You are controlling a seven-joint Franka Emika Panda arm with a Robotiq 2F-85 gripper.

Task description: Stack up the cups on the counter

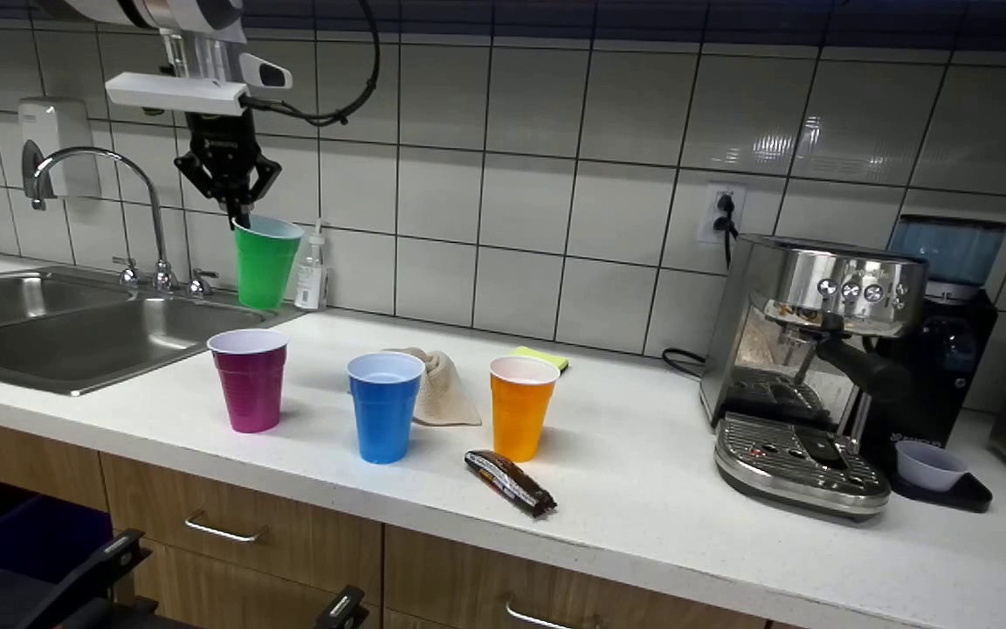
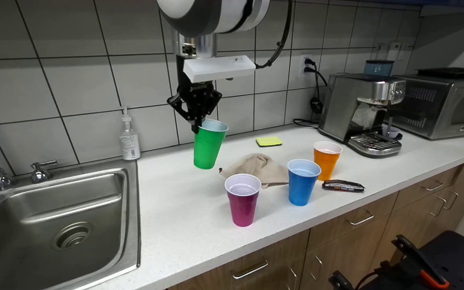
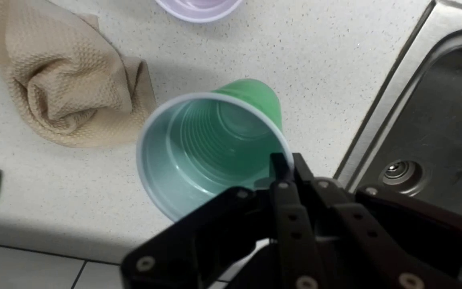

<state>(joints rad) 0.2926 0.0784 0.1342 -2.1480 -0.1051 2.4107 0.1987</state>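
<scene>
Green cup point(image 2: 210, 147): hangs in the air above the tabletop point(image 2: 175, 209), tilted, leaning its open mouth a little to the right; pinched at the left of the rim.
Tool point(image 3: 290, 166): grasps the green cup, clamping the rim between both fingers point(image 3: 304, 170); in the wrist view, places one fingertip inside the cup and one outside.
Purple cup point(image 2: 243, 207): stands upright on the tabletop, nearer than the green cup; leftmost of the three standing cups.
Blue cup point(image 2: 302, 187): stands upright to the right of the purple cup, clearly apart from it.
Orange cup point(image 2: 326, 163): stands upright to the right of the blue cup, set apart from it.
Dark packet point(image 1: 512, 480): lies flat on the near side of the orange cup; bears print too small to read.
Beige cloth point(image 2: 256, 165): lies crumpled on the far side of the purple and blue cups.
Yellow sponge point(image 2: 268, 141): lies flat, farther than the cloth, near the tiled wall point(image 2: 83, 84).
Pump bottle point(image 2: 129, 143): stands upright at the far right corner of the sink point(image 2: 132, 209).
Sink: sits inset at the left; shows a round drain point(image 3: 399, 171).
Espresso machine point(image 2: 357, 108): stands to the right, well apart from the green cup.
Steel appliance point(image 2: 445, 104): stands farther right, beyond the espresso machine.
Drawers point(image 1: 302, 524): run below the tabletop, wood-fronted, metal-handled.
</scene>
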